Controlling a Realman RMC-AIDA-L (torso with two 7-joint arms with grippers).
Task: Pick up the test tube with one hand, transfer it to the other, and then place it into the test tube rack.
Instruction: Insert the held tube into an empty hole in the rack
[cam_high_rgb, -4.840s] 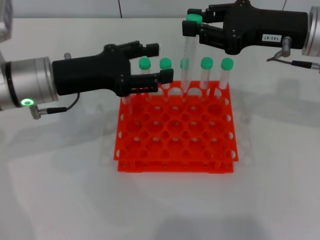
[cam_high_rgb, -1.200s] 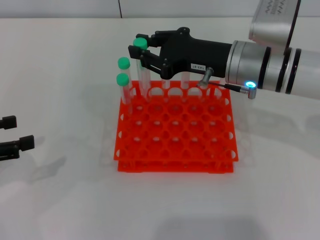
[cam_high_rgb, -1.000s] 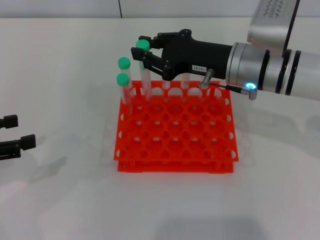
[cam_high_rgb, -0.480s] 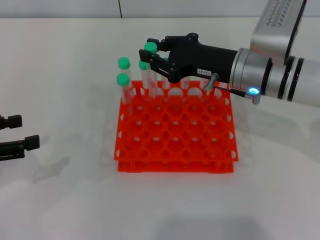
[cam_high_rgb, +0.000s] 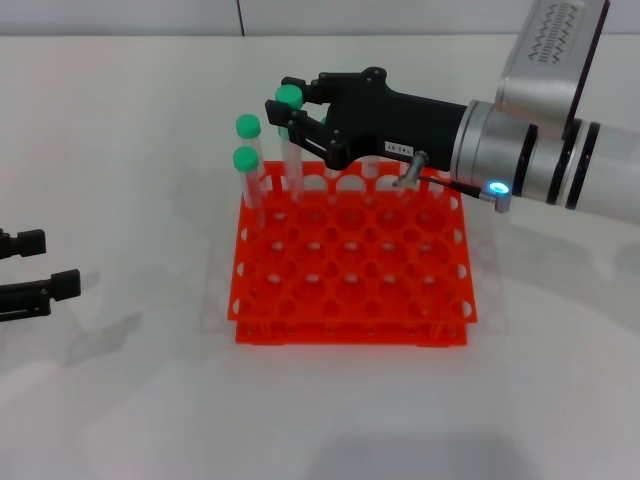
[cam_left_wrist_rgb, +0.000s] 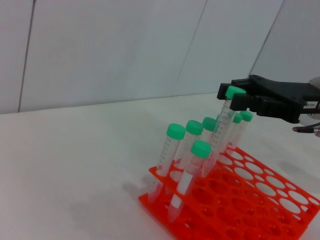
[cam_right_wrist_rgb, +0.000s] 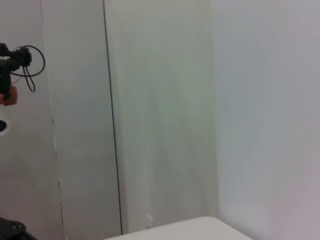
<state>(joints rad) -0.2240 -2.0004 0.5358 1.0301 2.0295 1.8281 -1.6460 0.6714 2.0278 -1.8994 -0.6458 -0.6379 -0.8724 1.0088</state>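
Gleaming white table (cam_high_rgb: 120, 400), panelled wall (cam_left_wrist_rgb: 115, 45)

Test tube rack (cam_high_rgb: 352, 262) at the table's (cam_high_rgb: 130, 150) centre, tubes standing in its far row and far-left corner, right gripper (cam_high_rgb: 296, 107) above that far-left part, left gripper (cam_high_rgb: 30, 270) well apart at left edge

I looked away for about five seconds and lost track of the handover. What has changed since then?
The right gripper carried the test tube from above the rack's back middle to its back left and lowered it in among the other tubes; it is shut on the tube's cap. The left gripper drew back from the rack to the table's left edge, open. The test tube rack stayed put.
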